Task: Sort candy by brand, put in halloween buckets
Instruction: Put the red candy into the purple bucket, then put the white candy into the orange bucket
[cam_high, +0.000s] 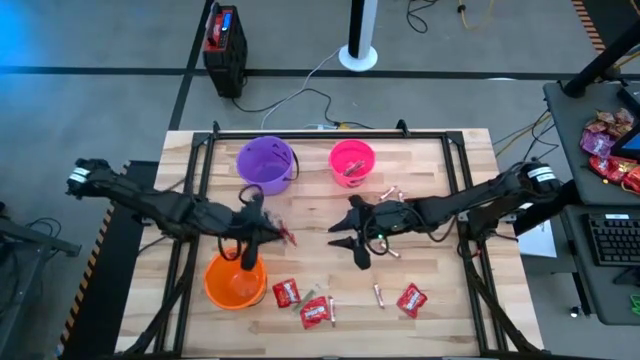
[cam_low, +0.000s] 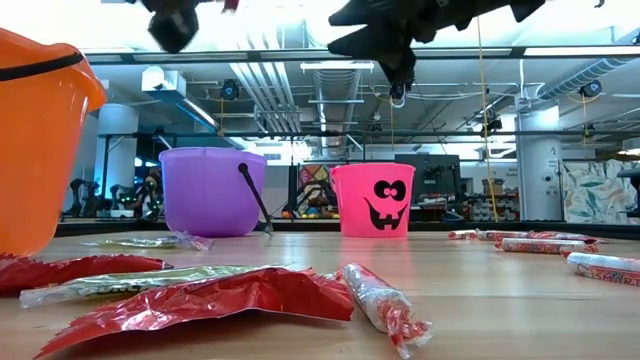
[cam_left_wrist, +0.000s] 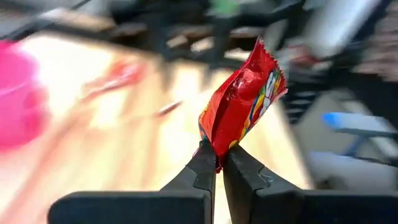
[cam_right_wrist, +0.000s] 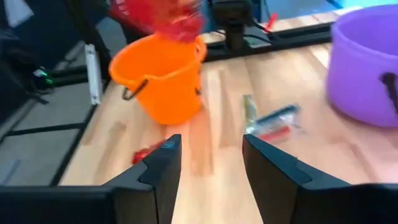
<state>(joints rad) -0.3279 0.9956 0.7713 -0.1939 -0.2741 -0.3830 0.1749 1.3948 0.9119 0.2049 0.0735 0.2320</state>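
Red packet (cam_left_wrist: 244, 106) (pinched by left jaws) above desk, right of orange bucket (cam_high: 235, 283).

purple bucket (cam_high: 266, 163), pink bucket (cam_high: 352, 161), orange bucket (cam_high: 235, 282), red packet (cam_left_wrist: 244, 99)

Desk (cam_high: 430, 170): pale wood planks, dark frame rails. On it: purple bucket (cam_high: 266, 163), pink bucket (cam_high: 352, 161), orange bucket (cam_high: 236, 282); red candy packets (cam_high: 287, 292) and thin sticks (cam_high: 379, 295) scattered along the near edge.
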